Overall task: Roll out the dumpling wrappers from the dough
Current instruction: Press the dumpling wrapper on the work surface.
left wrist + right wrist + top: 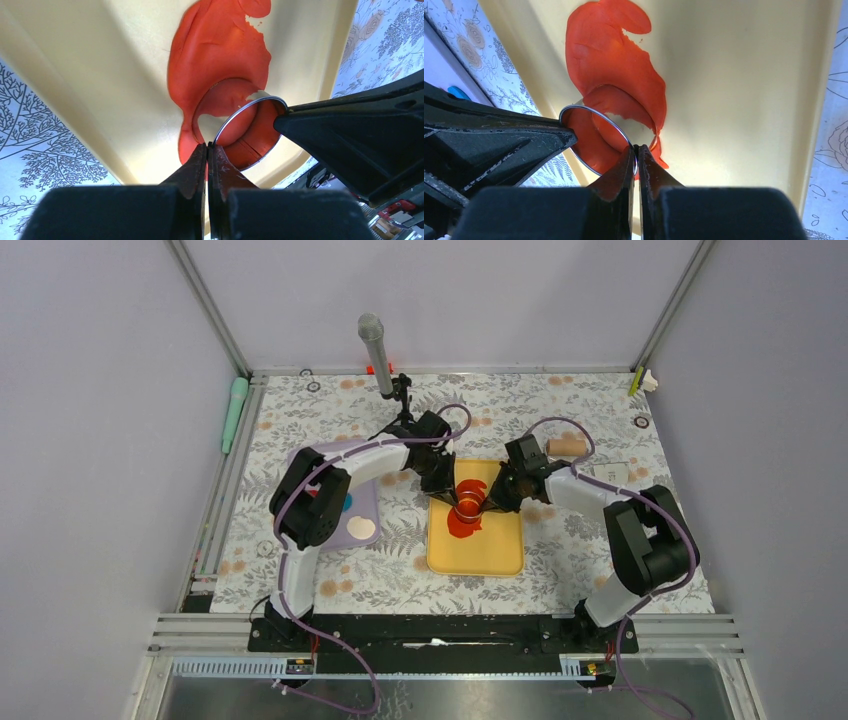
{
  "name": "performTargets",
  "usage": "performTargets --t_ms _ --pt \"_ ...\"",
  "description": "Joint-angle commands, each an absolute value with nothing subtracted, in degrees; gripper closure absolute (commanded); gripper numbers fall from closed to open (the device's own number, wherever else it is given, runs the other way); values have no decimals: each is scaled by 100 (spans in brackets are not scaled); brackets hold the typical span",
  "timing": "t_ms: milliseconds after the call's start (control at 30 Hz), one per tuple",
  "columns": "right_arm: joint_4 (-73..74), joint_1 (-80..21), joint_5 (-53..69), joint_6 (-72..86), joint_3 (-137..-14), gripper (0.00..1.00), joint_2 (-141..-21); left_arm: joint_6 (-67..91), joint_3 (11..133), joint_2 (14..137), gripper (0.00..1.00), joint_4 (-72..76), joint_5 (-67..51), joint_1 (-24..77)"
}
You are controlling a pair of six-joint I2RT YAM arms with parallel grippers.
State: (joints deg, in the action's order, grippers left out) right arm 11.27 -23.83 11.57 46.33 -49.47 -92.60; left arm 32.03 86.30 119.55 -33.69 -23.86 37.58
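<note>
A flattened sheet of red dough [462, 524] [215, 55] [609, 55] lies on the yellow tray [495, 555]. A metal ring cutter [468, 502] [250, 135] [594, 135] stands upright on the sheet with red dough filling it. The ring's shiny wall mirrors the tray. My left gripper [452, 490] [208, 145] is shut on the ring's rim from the left. From the right, my right gripper [492, 496] [636, 147] is shut on the opposite rim. Whether a finished dumpling wrapper sits inside the ring I cannot tell.
A purple board [368, 498] left of the tray carries a cream disc [362, 529] and a blue disc [347, 503]. A wooden roller [568, 445] lies at the back right, a green tool [235, 410] on the left rail, and a grey cylinder on a stand [373, 350] at the back.
</note>
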Motion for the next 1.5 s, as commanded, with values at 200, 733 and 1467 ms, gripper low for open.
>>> performTargets --t_ms 200,733,1467 --pt "1223 -2197 293 4527 -4672 100 -9737 2846 8290 12889 100 -4069 -1323 3916" --pt "1300 -2673 877 4937 -3943 100 -8841 2777 8258 12983 100 -4226 -1223 3874" --pt "1689 -2681 254 4685 -4681 98 -8871 2551 8364 12803 100 -4458 -1088 3876"
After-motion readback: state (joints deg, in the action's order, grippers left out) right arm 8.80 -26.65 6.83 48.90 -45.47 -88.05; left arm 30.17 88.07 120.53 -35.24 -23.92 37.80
